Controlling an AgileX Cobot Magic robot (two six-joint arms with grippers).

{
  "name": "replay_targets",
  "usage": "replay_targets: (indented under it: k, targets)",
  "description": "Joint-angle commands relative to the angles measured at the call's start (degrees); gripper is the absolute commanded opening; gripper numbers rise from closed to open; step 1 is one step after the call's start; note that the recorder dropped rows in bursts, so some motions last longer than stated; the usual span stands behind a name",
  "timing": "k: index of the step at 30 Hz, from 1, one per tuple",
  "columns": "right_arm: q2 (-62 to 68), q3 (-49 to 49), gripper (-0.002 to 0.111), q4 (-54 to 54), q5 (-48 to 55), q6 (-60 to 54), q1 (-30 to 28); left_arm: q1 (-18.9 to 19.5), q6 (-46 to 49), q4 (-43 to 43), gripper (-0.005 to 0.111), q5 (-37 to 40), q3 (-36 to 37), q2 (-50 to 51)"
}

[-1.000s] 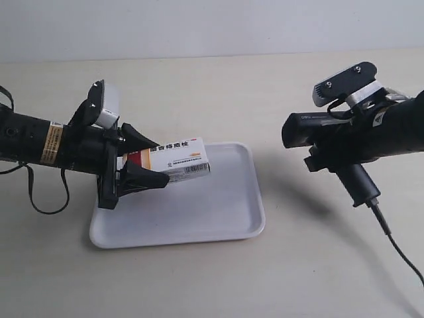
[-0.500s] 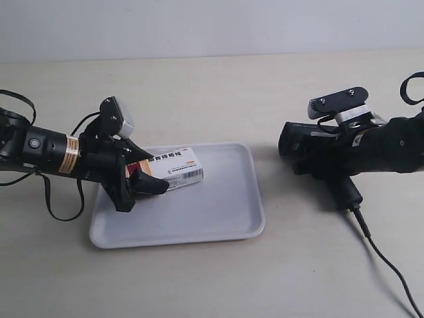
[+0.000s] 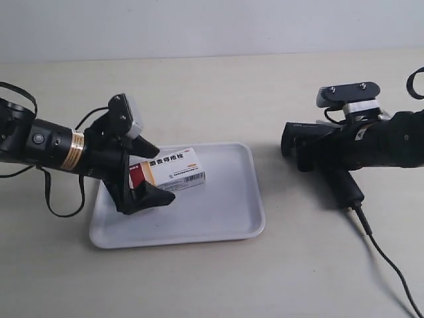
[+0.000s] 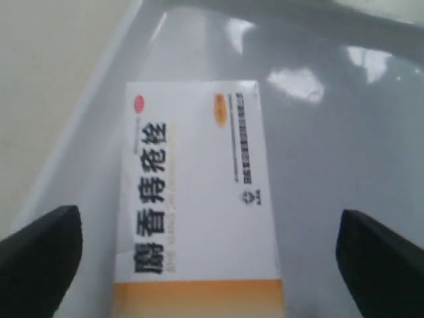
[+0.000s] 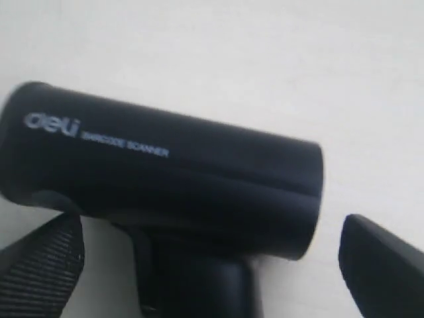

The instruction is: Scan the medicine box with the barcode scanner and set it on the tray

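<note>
The left gripper (image 3: 151, 172) stands spread wide, its two black fingers (image 4: 40, 248) well apart on either side of the medicine box (image 3: 169, 170) and touching neither long edge. The box lies flat inside the tray (image 3: 218, 218), between the fingertips, its orange-banded end toward the gripper's base. In the left wrist view the box (image 4: 195, 192) is cut off at that end, and its small print is too blurred to read.

The right gripper (image 5: 212, 265) has its fingers set either side of the barcode scanner (image 3: 324, 156), which rests on the table beside the tray. In the right wrist view the scanner's head (image 5: 165, 179) fills the frame; the lower end of the handle is hidden, and the table beneath is blurred.
</note>
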Motion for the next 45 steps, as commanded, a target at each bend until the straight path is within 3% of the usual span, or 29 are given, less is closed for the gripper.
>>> replay_targets:
  k: [1,7,10,13,17,18,20,30,37,45]
  targets:
    - [-10.0,0.1,0.105,-0.1,4.6,0.6,0.2,-0.3,-6.7,3.9,0.105,0.2,0.0,-9.0]
    - [-29.3,0.1,0.104,-0.1,13.6,0.6,0.2,-0.3,-22.1,13.3,0.101,0.2,0.0,-24.1]
    - [-39.4,0.1,0.096,0.0,13.4,0.6,0.2,-0.1,-26.0,13.3,0.084,0.2,0.5,-31.7]
    - [-49.4,0.1,0.075,0.0,12.4,0.6,0.2,-0.1,-31.4,13.3,0.052,0.5,0.9,-39.1]
    - [-59.9,1.0,0.027,-1.2,12.3,0.4,0.2,-0.1,-37.7,13.3,0.004,2.9,3.4,-49.6]
    - [-62.3,1.7,0.016,-1.2,12.3,0.1,0.2,-0.1,-39.1,13.3,0.001,4.1,4.7,-52.4]
    - [-66.2,3.5,0.000,-1.2,12.2,-0.6,0.2,-0.1,-42.9,13.3,0.001,7.2,8.1,-57.7]
    - [-77.2,9.4,0.001,-1.2,15.4,-1.3,0.2,-0.1,-57.0,13.3,0.001,26.9,27.2,-91.2]
    - [-77.9,9.4,0.001,-1.2,15.4,-0.9,0.2,-0.1,-56.5,13.3,0.001,25.2,34.5,-107.9]
    - [-77.9,9.4,0.001,-1.2,15.4,-0.9,0.2,-0.1,-55.4,13.3,0.001,26.1,35.2,-114.7]
